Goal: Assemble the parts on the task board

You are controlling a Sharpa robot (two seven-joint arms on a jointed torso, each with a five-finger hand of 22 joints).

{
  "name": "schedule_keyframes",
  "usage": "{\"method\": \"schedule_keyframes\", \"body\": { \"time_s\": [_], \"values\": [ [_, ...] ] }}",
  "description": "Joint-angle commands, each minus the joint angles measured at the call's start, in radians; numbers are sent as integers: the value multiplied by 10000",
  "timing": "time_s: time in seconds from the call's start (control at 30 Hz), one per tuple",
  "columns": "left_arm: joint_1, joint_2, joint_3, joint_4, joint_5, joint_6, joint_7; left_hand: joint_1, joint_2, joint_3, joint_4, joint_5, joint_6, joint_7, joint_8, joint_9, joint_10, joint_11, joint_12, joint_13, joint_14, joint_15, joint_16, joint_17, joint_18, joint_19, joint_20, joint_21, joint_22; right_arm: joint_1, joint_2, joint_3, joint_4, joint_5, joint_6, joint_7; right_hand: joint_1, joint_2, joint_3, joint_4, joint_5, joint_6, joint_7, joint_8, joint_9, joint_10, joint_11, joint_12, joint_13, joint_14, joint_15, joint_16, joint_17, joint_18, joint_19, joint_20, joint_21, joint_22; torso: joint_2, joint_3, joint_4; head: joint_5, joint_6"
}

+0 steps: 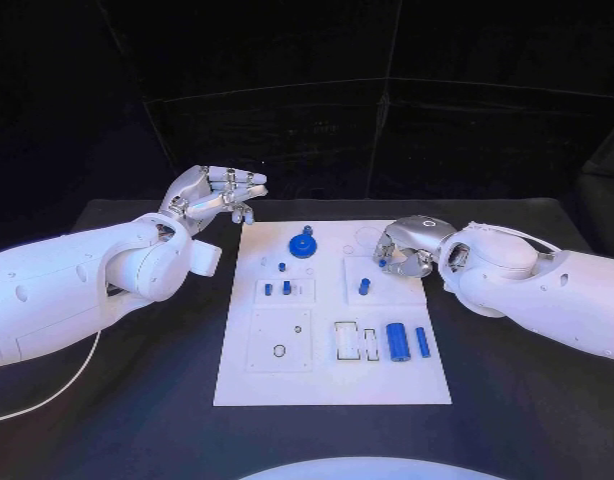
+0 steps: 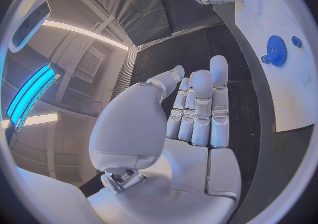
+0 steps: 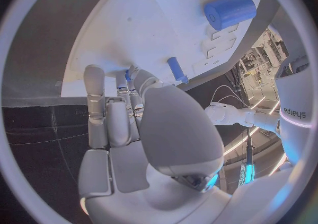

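The head view looks steeply down from above the table, taking in the whole task board. Each wrist view sits close behind its own palm, facing along the fingers: the left hand beside the board, the right hand over it. All share the board.

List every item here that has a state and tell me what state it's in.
Left robot hand: raised beside the task board, fingers apart, holding nothing.
Right robot hand: down on the board's right edge, fingers around a small blue part but not yet gripping it.
Blue gear: lying flat on the board.
Large blue cylinder: lying on its side.
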Motion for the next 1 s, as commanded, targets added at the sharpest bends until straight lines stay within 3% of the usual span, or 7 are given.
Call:
{"method": "schedule_keyframes", "body": {
  "time_s": [0.03,0.23,0.43,0.67,0.87,1.0],
  "values": [
    [11,5,9,14,121,1,206,-21,61,-61,11,4,-3,-12,-31,-9,71,-6,69,11,-49,-2,-46,-15,139,-81,-19,-34,-10,9,29,3,-16,-37,272,-19,36,21,349,-74,-106,223,-26,-23,24,213,-41,-33,-73,436,-33,77,32,-94,104,5,129,135,-3,-1,-14,4,-29],
    [11,15,9,6,121,3,169,-20,62,-65,10,4,-6,-11,-31,-9,68,-6,72,12,-60,-2,-63,-46,138,-82,-19,-39,-14,8,90,3,-79,-16,535,-102,-266,-23,1227,-329,-263,549,-93,-35,19,560,-119,-80,-219,434,-98,91,-6,-125,117,-66,344,379,-7,-6,-3,-9,-57],
    [11,19,9,-2,121,2,127,-6,70,-67,1,4,-8,-13,-31,-9,62,-7,81,13,-69,-2,-72,-58,137,-84,-21,-51,-21,7,116,3,-110,-20,532,-241,-483,-63,1648,-497,-329,639,-97,-84,14,636,-137,-151,-238,441,-104,124,15,-135,113,-71,437,477,-11,-3,-3,-12,-75],
    [11,14,8,-4,121,22,74,7,74,-70,-8,4,-13,-12,-32,-10,54,-7,88,13,-82,-3,-86,-83,137,-85,-22,-61,-29,5,57,5,26,-96,-319,-430,-697,-25,2182,-691,-464,730,-103,-126,17,719,-142,-218,-235,460,-108,198,97,-153,143,-78,574,643,-14,-3,-17,-19,-92],
    [11,12,8,-40,122,52,37,17,75,-75,-17,4,-22,-9,-35,-11,41,-4,94,13,-90,-2,-94,-94,136,-86,-23,-72,-36,7,-214,10,458,-74,-1122,-382,-803,-77,2319,-755,-489,753,-103,-140,18,745,-146,-237,-233,476,-108,250,166,-175,197,-78,668,787,-30,-10,-16,-57,-84],
    [11,16,7,-61,122,63,23,20,73,-82,-22,4,-28,-6,-37,-12,31,-1,98,13,-100,-1,-105,-112,135,-88,-24,-80,-42,12,-451,15,800,24,-1387,-349,-833,-102,2352,-776,-496,758,-105,-145,18,749,-147,-244,-233,484,-108,273,199,-184,221,-78,704,846,-25,-11,-5,-71,-65]
  ]
}}
